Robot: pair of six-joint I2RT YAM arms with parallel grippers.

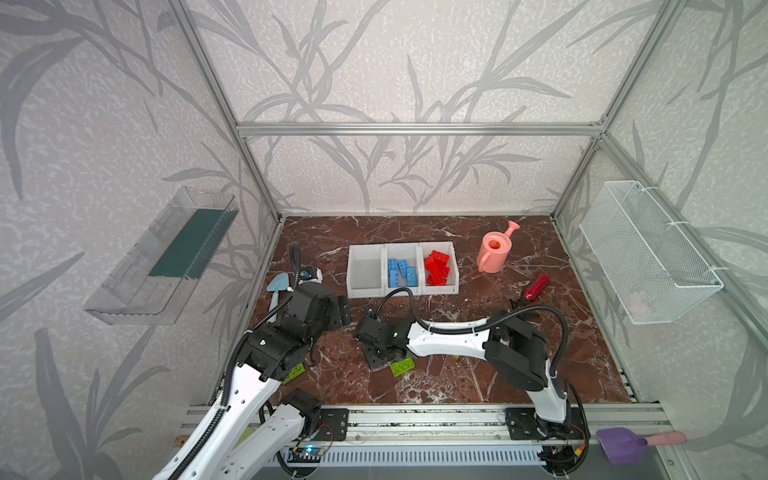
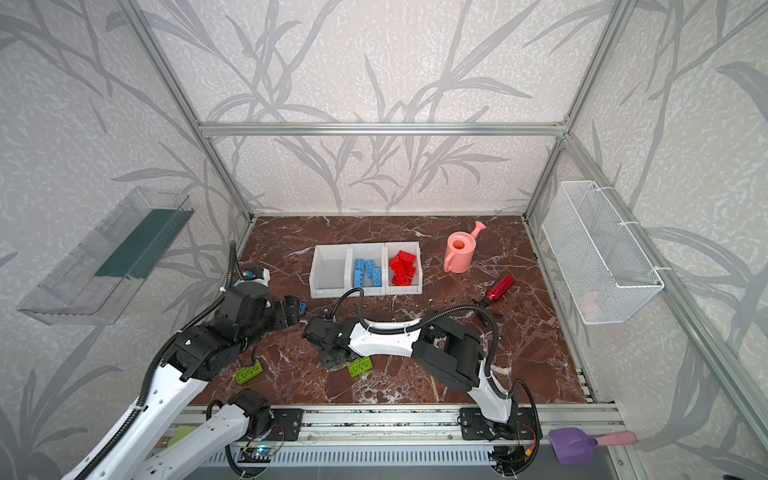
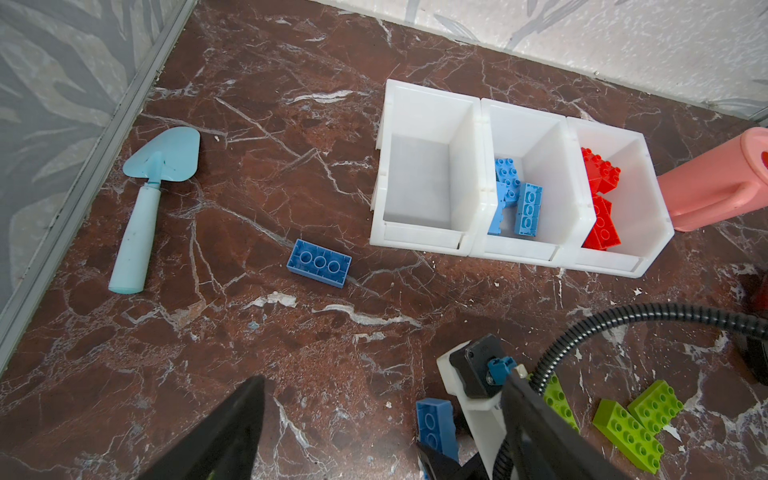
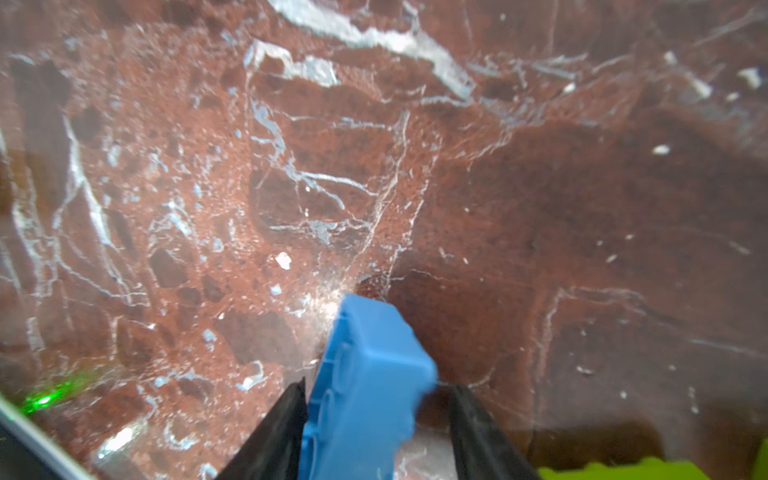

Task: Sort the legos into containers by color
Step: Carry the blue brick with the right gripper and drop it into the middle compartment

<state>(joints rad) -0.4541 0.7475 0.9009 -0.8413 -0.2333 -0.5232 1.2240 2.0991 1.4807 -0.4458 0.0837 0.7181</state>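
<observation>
Blue lego (image 4: 365, 386) partly out of frame between jaws

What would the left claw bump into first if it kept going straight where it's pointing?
Probably the loose blue brick lying studs-down on the table, just ahead of the open left claw. The claw tilts downward, so it might touch bare table first; depth is hard to judge.
</observation>
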